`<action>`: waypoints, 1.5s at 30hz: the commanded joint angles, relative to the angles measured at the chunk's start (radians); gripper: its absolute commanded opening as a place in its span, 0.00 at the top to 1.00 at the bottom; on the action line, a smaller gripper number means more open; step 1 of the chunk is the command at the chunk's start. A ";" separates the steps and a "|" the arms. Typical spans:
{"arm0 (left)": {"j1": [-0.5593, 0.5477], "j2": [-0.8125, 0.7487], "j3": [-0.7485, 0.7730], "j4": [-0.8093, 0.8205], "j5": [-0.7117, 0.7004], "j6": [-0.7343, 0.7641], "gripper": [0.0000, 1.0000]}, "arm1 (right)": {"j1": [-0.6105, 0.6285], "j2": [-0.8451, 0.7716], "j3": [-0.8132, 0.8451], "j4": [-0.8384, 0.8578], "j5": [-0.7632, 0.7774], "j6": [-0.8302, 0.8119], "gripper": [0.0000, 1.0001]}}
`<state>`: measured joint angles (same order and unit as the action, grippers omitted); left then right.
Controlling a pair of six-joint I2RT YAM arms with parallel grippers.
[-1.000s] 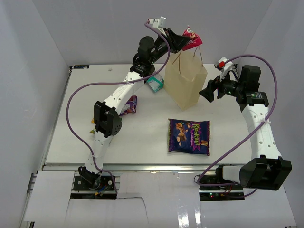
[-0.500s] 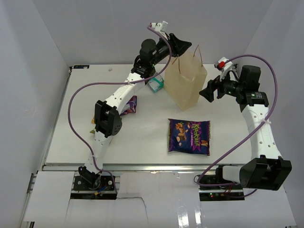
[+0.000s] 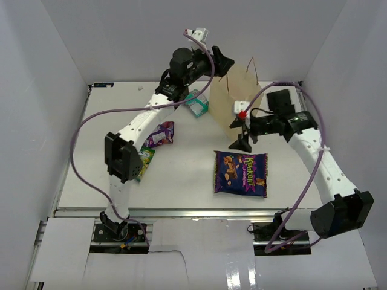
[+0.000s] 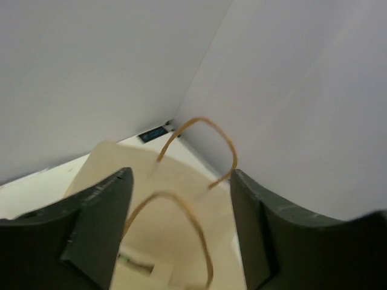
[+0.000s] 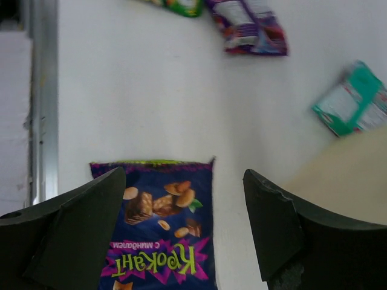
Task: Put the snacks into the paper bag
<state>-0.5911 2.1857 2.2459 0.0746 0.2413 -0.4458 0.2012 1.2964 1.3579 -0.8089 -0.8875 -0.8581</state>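
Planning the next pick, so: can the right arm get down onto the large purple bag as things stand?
Probably yes. The right end effector hangs open above the far edge of the large dark purple bag, which lies flat with nothing on it or in between.

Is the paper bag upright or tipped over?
Upright. The paper bag stands on its base in the top view, mouth open upward; the left wrist view looks down into it, handles arching up.

Left gripper [image 3: 225, 61] raised high on an extended arm, jaws apart, empty. Right gripper [image 3: 240, 142] pointing left and slanting slightly down, jaws apart, empty.
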 commanded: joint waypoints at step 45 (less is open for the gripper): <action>0.106 -1.385 -1.628 -0.411 -0.336 -0.349 0.06 | 0.388 0.379 -0.312 0.194 0.448 0.330 0.91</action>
<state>-0.4881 0.8082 0.6224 -0.3580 -0.1116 -0.7872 0.5732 1.6875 1.0756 -0.4938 -0.3149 -0.4004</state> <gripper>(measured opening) 0.939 0.351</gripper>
